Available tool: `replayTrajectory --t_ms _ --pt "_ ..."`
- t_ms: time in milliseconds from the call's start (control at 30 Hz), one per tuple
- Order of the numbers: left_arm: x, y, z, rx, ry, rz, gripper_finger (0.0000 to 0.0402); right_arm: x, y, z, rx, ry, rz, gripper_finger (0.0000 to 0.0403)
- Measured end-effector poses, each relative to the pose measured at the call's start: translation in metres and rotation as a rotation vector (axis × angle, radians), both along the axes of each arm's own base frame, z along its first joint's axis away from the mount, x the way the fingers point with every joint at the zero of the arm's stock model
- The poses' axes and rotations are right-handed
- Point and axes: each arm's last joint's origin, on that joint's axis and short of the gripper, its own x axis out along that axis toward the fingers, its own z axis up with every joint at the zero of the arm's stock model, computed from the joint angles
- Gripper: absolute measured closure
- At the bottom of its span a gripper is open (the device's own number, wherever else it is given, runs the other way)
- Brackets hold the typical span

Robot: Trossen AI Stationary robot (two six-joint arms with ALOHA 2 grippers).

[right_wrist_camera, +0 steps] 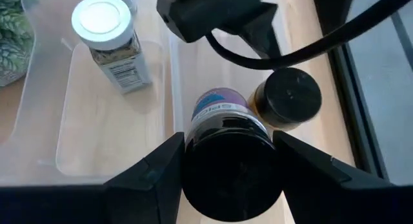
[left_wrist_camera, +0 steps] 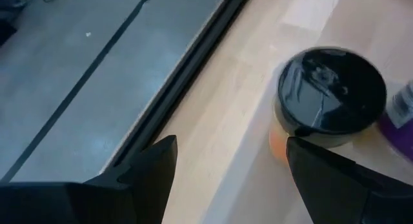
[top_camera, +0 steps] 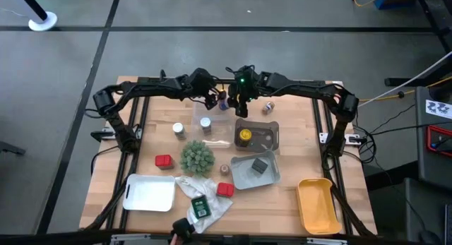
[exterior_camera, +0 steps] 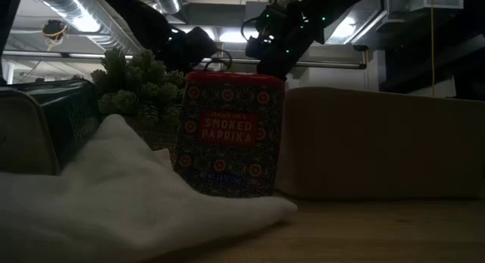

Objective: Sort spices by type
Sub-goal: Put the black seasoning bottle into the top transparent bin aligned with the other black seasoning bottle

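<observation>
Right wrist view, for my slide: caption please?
Right gripper closed on a black-capped jar beside a clear tray holding a white-capped jar.

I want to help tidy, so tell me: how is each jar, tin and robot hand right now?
right hand: shut on a jar.
purple-labelled black-capped jar: upright, lid on, gripped.
left hand: open, empty.
orange-filled black-capped jar: upright, lid on, not held.
white-capped glass jar: upright in clear plastic tray, lid on.
red smoked paprika tin: standing upright, closed.
</observation>
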Motion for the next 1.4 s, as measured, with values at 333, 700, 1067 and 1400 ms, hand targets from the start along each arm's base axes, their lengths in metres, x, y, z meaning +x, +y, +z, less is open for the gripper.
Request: replayTrajectory --t_ms 333,700,1067,1400 --pt "0.0 0.0 0.0 0.001 0.0 -0.002 0.0125 0.003 -0.002 -0.01 -0.011 0.038 0.005 0.0196" --pt "0.0 0.0 0.0 0.0 0.002 -0.002 0.0125 0.008 -0.003 -0.027 0.017 0.075 0.014 0.0196" --pt "0.001 -0.002 -0.001 -0.007 0.003 -0.001 0.0125 0.008 -0.003 -0.026 0.016 0.071 0.013 0.0144" --pt "0.003 -0.006 -0.001 -0.007 0.003 -0.015 0.0125 0.008 -0.004 -0.026 0.007 0.078 0.003 0.0138"
